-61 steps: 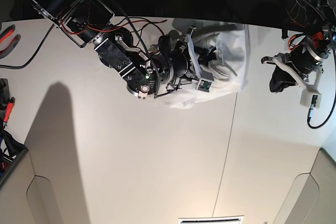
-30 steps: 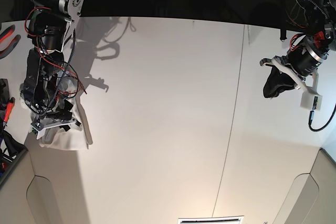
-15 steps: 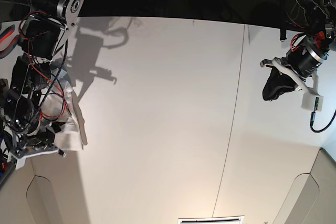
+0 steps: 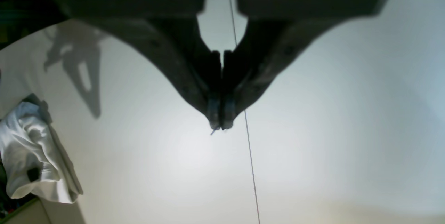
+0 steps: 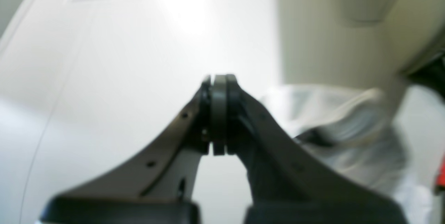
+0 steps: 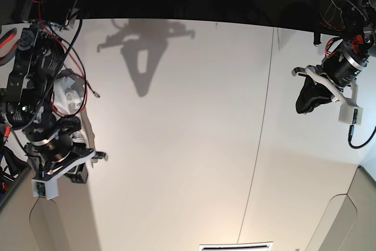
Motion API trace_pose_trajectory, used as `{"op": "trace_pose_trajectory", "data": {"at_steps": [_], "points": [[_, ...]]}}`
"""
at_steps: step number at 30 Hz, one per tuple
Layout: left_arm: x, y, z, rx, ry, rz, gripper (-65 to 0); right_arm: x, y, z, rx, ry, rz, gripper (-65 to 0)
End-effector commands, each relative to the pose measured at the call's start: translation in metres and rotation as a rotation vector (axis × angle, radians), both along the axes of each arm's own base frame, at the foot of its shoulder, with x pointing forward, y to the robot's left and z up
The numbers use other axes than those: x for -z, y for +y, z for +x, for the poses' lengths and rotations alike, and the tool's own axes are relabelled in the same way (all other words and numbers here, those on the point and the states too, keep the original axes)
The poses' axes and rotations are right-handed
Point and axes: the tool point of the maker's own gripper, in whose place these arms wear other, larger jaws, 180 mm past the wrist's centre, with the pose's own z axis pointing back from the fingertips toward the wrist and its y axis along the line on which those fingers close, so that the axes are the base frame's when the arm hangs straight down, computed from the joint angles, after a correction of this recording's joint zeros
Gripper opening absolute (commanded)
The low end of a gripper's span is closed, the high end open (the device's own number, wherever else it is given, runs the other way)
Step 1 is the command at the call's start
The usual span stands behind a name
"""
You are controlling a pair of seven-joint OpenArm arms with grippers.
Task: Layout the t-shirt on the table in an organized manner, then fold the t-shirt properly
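- Only one t-shirt (image 4: 31, 154), bunched at the table (image 6: 194, 133) edge.
- Two grippers, left (image 4: 218, 121) and right (image 5: 218, 149), both closed and empty.

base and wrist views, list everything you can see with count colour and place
t-shirt: one, white, bunched at the table's edge beside the right arm
table: one, white, fills the views
seam line: one, thin and dark, runs across the table
red-handled tool: one, off the table's far corner in the base view
left gripper: one, black, shut with nothing in it, above the seam line
right gripper: one, black, shut, next to the t-shirt
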Motion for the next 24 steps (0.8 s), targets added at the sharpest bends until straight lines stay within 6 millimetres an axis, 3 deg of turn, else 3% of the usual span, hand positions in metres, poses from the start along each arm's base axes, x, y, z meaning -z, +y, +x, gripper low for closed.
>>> {"op": "trace_pose_trajectory", "data": {"at_steps": [1,3,6,14,17,24], "points": [[-0.013,0.000,0.004,0.009,-0.052,0.005,-65.0,-0.018,0.010,-0.001,-0.046,-0.065,-0.008,-65.0],[-0.012,0.000,0.004,0.009,-0.050,0.005,-65.0,-0.014,0.026,-0.019,-0.112,-0.061,-0.033,-65.0],[-0.012,0.000,0.004,0.009,-0.050,0.004,-65.0,-0.010,0.034,-0.041,-0.162,-0.049,-0.070,-65.0],[0.000,0.005,-0.006,0.004,-0.001,0.046,-65.0,0.018,-0.004,-0.085,-0.156,0.070,-0.285,-65.0],[0.016,0.015,-0.029,0.016,0.078,0.091,-65.0,0.042,-0.015,-0.110,-0.175,0.179,-0.325,-65.0],[0.052,0.047,-0.104,0.071,0.322,0.241,-65.0,0.089,-0.044,-0.183,-0.245,0.406,-0.425,-65.0]]}}
